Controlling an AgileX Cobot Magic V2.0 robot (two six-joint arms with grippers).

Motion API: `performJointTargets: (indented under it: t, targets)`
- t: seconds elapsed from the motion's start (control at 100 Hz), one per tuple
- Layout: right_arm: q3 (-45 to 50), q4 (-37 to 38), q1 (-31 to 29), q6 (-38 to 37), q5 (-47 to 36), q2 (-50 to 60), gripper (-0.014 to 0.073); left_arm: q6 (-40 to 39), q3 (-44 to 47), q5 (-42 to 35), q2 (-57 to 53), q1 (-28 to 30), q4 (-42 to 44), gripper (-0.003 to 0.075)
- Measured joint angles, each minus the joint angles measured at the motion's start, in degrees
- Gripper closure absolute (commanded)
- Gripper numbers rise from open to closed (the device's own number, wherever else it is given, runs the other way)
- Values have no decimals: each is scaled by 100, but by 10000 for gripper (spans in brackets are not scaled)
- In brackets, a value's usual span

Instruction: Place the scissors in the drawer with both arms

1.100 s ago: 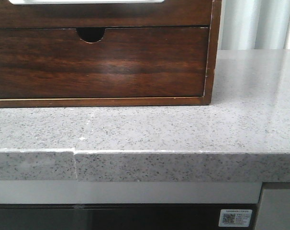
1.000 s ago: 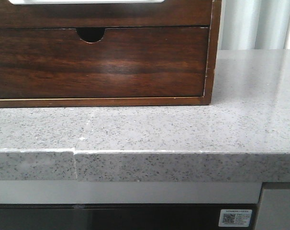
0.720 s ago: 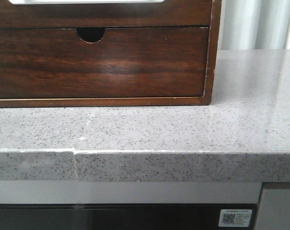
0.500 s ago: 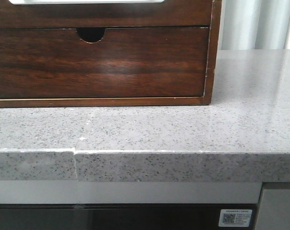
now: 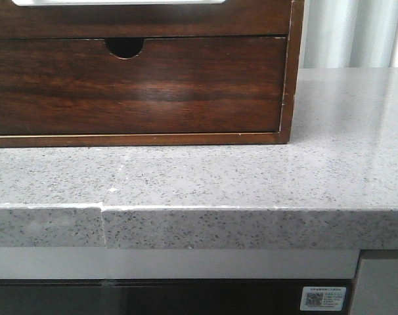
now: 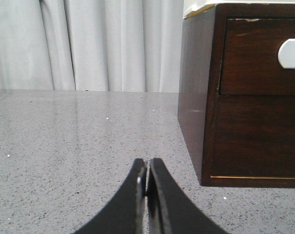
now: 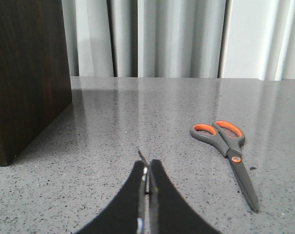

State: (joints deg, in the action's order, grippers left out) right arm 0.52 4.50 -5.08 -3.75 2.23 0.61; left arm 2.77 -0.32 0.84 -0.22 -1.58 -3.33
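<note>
Basically nothing's done yet. The grey-and-orange-handled scissors (image 7: 227, 151) lie flat on the speckled grey stone worktop (image 5: 251, 177), toward its right edge, untouched. The glossy dark brown wooden drawer (image 6: 257, 56) looks closed. Left pincer (image 6: 147, 183) and right pincer (image 7: 146, 183) are both pressed together, empty.

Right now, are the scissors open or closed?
Closed. In the right wrist view the scissors lie flat on the counter, their blades together as one dark strip and the two orange-lined handle loops side by side.
</note>
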Motion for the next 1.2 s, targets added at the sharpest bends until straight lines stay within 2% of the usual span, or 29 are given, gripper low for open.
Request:
performJointTargets:
  t: [0.24, 0.37, 0.54, 0.92, 1.07, 1.2]
  targets:
    - [-23, -40, 0, 0, 134, 0, 662, 0, -11, -84, 0, 0, -202, 741]
    - [-424, -155, 0, 0, 744, 0, 662, 0, -236, 240, 0, 0, -340, 741]
    - [-1218, -207, 0, 0, 1519, -81, 662, 0, -1132, 853, 122, 0, -490, 741]
    - [-3031, -210, 0, 0, 2894, -1915, 662, 64, -3275, 2663, 1940, 0, -501, 741]
    - [-3625, -210, 0, 0, 3272, -2612, 662, 83, -3691, 2879, 2523, 0, -501, 741]
    - [-3765, -210, 0, 0, 3302, -2917, 662, 88, -3744, 2921, 2720, 0, -501, 741]
